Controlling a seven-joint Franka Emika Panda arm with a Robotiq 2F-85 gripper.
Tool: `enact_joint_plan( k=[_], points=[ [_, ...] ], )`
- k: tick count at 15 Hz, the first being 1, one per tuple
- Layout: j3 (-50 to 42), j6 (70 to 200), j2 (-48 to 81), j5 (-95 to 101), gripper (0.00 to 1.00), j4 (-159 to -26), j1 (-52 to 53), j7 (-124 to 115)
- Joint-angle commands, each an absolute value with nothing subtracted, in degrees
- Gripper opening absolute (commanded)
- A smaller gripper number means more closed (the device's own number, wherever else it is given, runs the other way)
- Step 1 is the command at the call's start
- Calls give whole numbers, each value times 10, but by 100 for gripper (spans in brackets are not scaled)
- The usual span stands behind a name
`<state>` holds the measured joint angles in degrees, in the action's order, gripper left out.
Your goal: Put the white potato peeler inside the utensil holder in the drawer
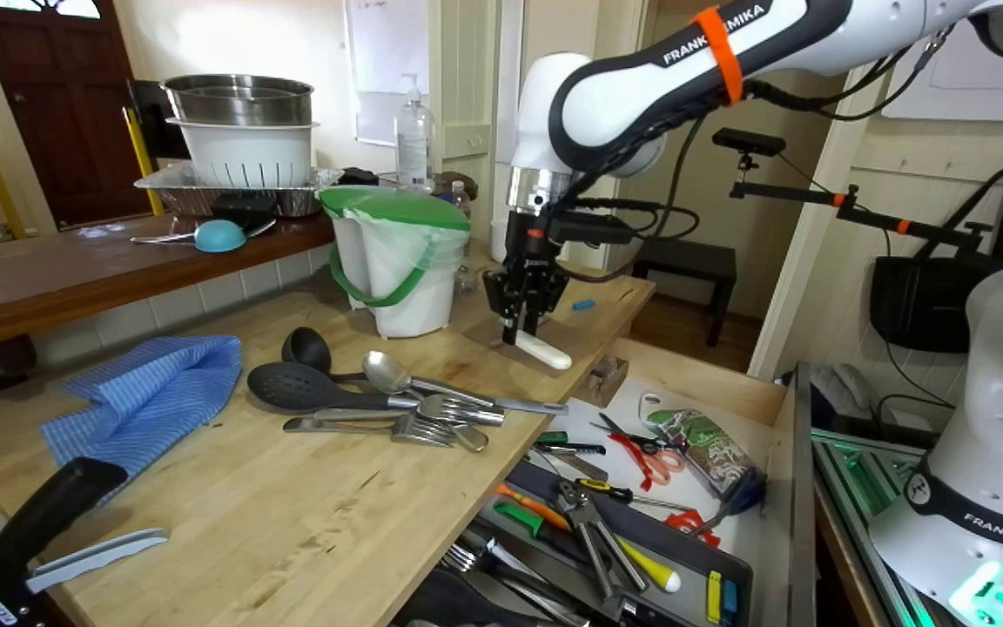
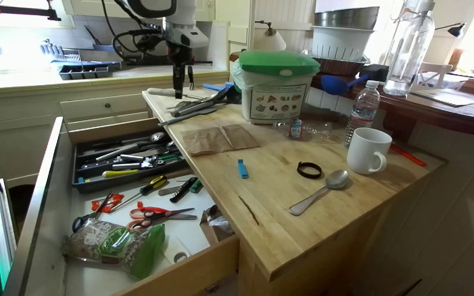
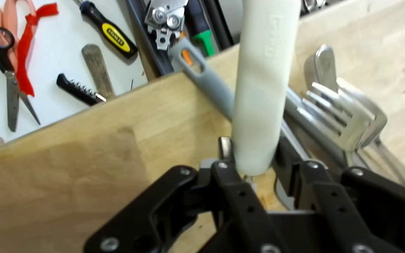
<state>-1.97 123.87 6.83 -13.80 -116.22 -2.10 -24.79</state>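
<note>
In an exterior view the pale wooden tabletop spread widest; with the tool as the middle of the dial, the open drawer ran from four o'clock round to six. Inside it, at five o'clock, sat the grey utensil holder, crowded with utensils and partly hidden by the tabletop's edge. A green-lidded white bucket stood at ten o'clock, and a crumpled blue cloth lay well apart at nine. A flat brown paper bag lay near the tool, toward nine o'clock in the wrist view. In an exterior view again, a black slotted spoon and a heap of cutlery took up eight o'clock, while a grey-handled utensil poked past the tabletop's edge at half past five, in the way between the tool and the utensil holder. The tool was clamped on the handle of the white potato peeler, over the tabletop and outside the utensil holder, the handle's free end pointing to four o'clock; whether it touched anything below could not be told. Smallest, a little blue piece lay at two o'clock.
</note>
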Motion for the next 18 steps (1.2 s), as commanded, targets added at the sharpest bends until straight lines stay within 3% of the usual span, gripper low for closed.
enact_joint_plan(
  k=[1,5,6,10,11,18],
  points=[
    [4,1289,-3,-156,8,-1273,6,-222],
    [24,1394,-85,-154,8,-1398,23,-225],
    [23,1346,-22,-144,33,-1321,20,-236],
    [27,1379,-74,-144,33,-1383,20,-235],
    [27,1379,-77,-144,8,-1384,20,-235],
    [75,1386,-66,-97,8,-1424,50,-253]
  ],
)
